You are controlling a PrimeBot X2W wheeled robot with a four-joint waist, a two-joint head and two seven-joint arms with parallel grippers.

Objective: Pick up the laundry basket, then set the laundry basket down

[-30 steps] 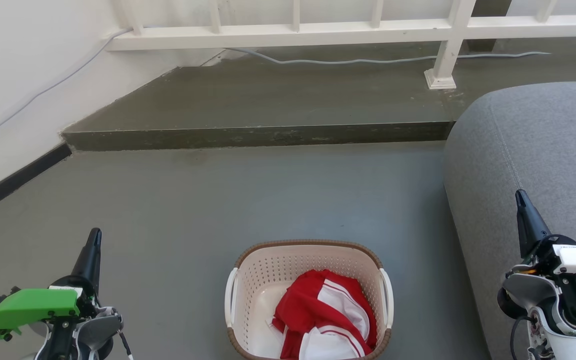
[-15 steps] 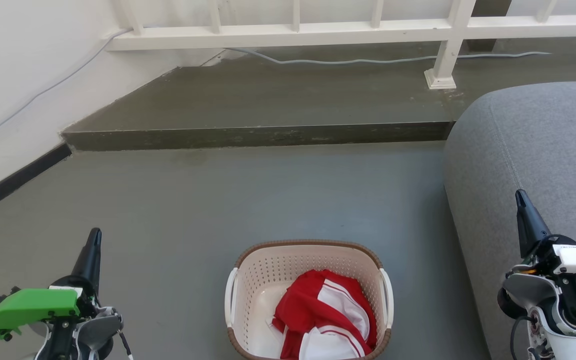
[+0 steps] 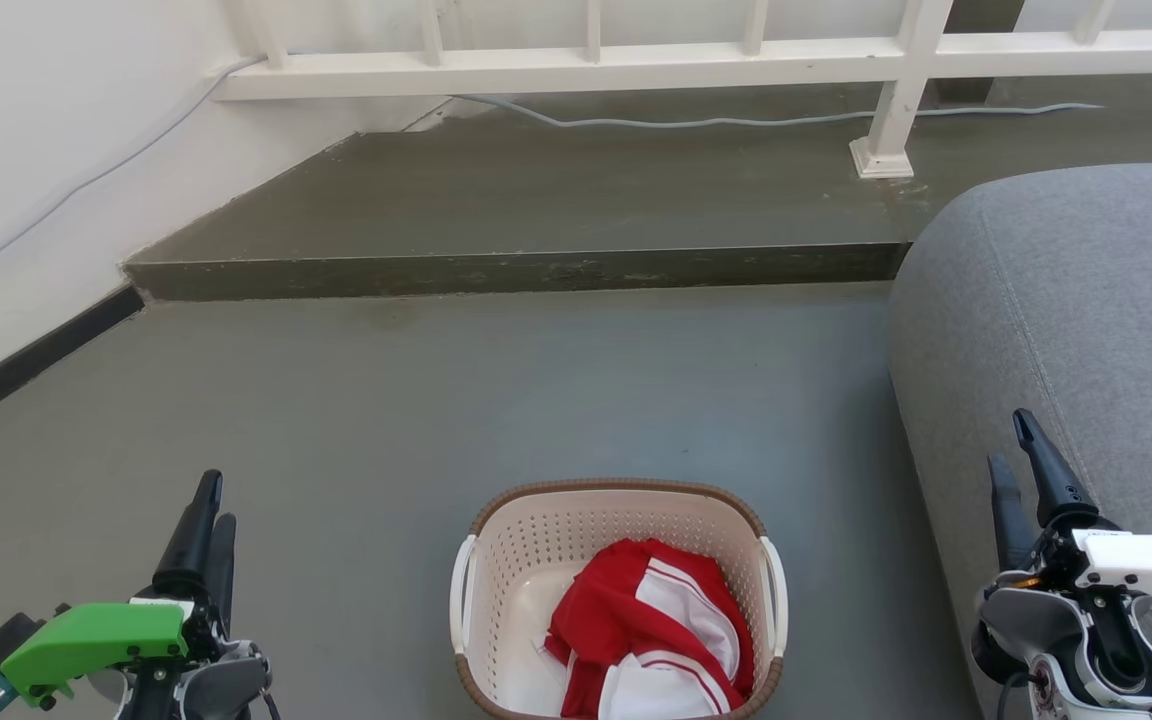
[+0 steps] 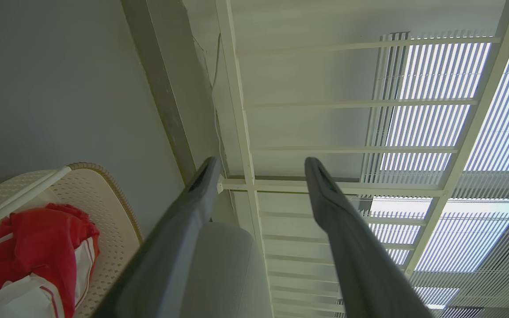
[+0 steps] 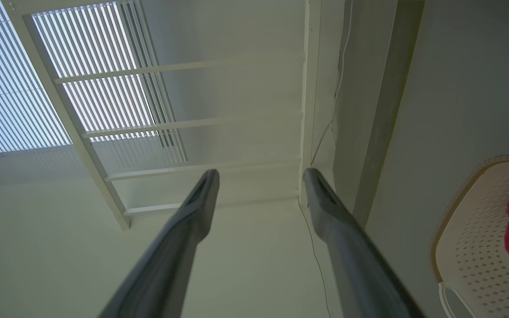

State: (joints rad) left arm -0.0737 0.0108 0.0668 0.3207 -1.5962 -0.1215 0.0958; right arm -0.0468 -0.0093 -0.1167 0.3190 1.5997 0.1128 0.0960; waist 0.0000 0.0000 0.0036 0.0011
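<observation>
Pick-up not yet begun: left pincer [image 3: 215,500] and right pincer [image 3: 1006,440], both apart, flank the laundry basket [image 3: 526,560]; next, both must reach its sides.

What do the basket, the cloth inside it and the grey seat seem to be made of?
The basket: probably moulded plastic, matt cream, with rows of small holes and a brown woven-look rim. The cloth: likely smooth sports fabric, red with white stripes, crumpled softly. The seat: grey textile upholstery, matt, with a stitched seam.
</observation>
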